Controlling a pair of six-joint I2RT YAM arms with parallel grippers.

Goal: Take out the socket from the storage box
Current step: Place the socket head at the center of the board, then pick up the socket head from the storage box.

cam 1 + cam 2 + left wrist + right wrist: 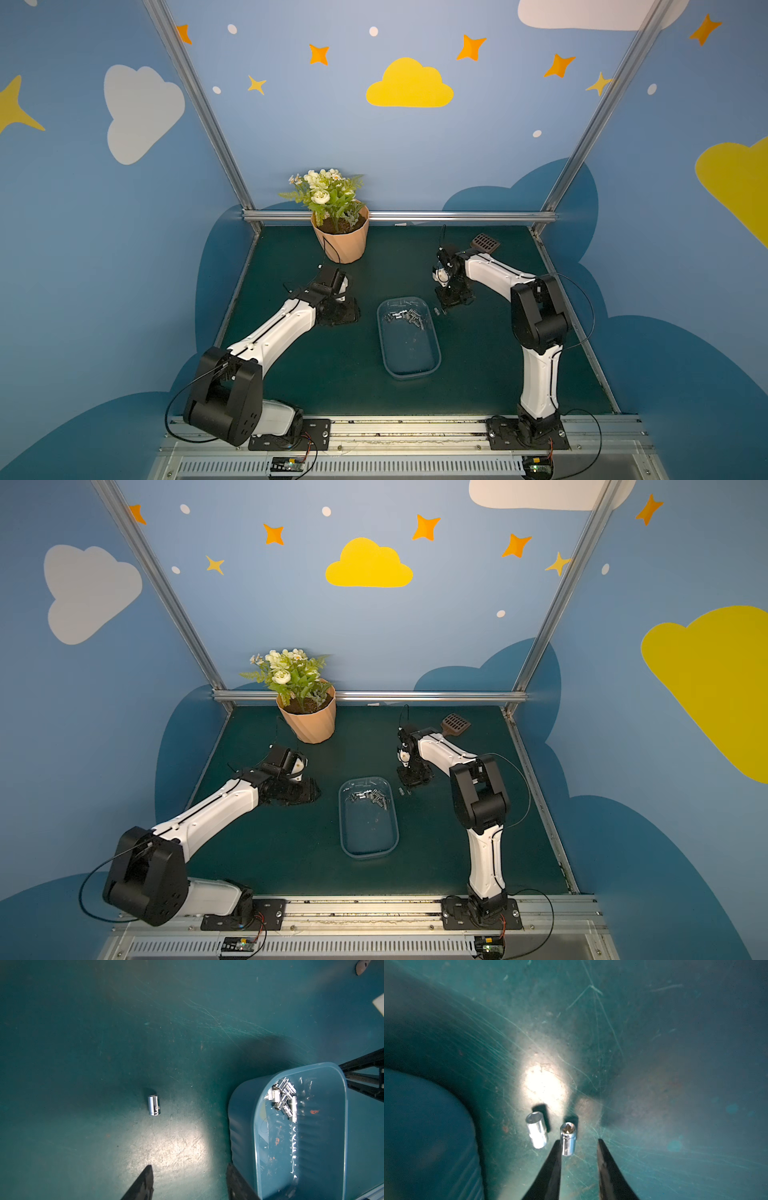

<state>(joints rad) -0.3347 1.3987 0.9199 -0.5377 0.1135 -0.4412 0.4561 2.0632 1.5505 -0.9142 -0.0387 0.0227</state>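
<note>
Right gripper [579, 1140] parted, empty, astride socket [568, 1138] on mat [675, 1043], 1 o'clock off storage box [409, 376]. Left gripper [189, 1165] parted, empty.

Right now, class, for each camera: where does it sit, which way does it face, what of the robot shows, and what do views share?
Top views: high above the arm bases, looking down toward the back wall; left arm, right arm, box, flowerpot.
Left wrist: on the left arm, looking down at the mat; left fingers, one socket, box.
Right wrist: on the right arm, looking down; right fingers, two sockets beside the box.
Shared: all four show the box; both top views also show the two sockets.
</note>
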